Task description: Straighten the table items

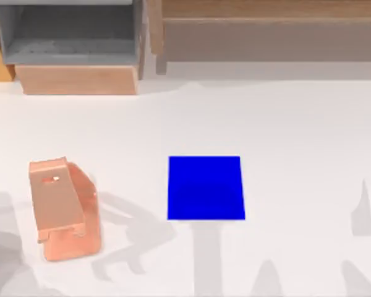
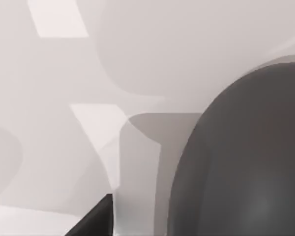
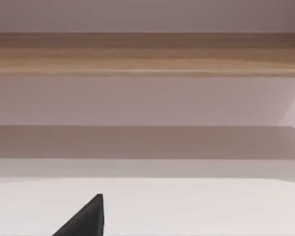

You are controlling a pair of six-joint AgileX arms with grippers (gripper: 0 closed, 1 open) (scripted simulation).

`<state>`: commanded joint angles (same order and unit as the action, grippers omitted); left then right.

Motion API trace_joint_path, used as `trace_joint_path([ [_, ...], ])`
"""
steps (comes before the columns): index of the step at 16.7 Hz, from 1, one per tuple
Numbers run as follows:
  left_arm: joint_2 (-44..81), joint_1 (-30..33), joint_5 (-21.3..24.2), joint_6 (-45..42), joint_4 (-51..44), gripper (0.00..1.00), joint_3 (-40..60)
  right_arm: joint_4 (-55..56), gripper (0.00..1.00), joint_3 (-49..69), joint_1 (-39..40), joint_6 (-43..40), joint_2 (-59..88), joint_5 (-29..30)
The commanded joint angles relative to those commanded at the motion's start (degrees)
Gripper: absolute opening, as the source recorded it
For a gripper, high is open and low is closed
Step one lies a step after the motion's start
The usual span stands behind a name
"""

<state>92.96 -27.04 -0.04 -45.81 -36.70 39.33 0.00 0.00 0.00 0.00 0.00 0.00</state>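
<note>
Left wrist view puts the dark grey oval computer mouse [image 2: 241, 157] close below you; I cannot tell your jaws' state, so a blind descent could shove it across the plain white table [image 1: 297, 136].

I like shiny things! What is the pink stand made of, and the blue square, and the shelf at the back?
The copper-pink stand looks like thin bent metal or plastic with a soft sheen, but I can't tell which. The blue square pad looks flat and matte, perhaps rubber or cloth. The shelving looks like wood: it shows pale brown grain streaks.
</note>
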Motion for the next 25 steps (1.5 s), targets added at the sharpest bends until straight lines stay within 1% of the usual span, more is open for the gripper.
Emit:
trace_joint_path([
  [2, 0.0, 0.0, 0.0, 0.0, 0.0, 0.02, 0.0, 0.0, 1.00, 0.0, 0.0, 0.0, 0.0, 0.0],
  [3, 0.0, 0.0, 0.0, 0.0, 0.0, 0.00, 0.0, 0.0, 1.00, 0.0, 0.0, 0.0, 0.0, 0.0],
  [10, 0.0, 0.0, 0.0, 0.0, 0.0, 0.00, 0.0, 0.0, 1.00, 0.0, 0.0, 0.0, 0.0, 0.0],
  [11, -2.0, 0.1, 0.5, 0.2, -2.3, 0.00, 1.1, 0.0, 1.00, 0.0, 0.0, 0.0, 0.0, 0.0],
  [13, -2.4, 0.0, 0.5, 0.3, -3.2, 0.00, 1.9, 0.0, 1.00, 0.0, 0.0, 0.0, 0.0, 0.0],
  [16, -4.5, 0.0, 0.5, 0.2, -9.1, 0.00, 5.8, 0.0, 1.00, 0.0, 0.0, 0.0, 0.0, 0.0],
  [21, -9.7, 0.2, 0.5, 0.4, -24.1, 0.00, 13.9, 0.0, 1.00, 0.0, 0.0, 0.0, 0.0, 0.0],
  [23, -11.5, 0.3, 0.5, 0.6, -27.3, 0.00, 16.2, 0.0, 1.00, 0.0, 0.0, 0.0, 0.0, 0.0],
  [25, -12.0, 0.3, 0.5, 0.6, -28.1, 0.00, 16.9, 0.0, 1.00, 0.0, 0.0, 0.0, 0.0, 0.0],
])
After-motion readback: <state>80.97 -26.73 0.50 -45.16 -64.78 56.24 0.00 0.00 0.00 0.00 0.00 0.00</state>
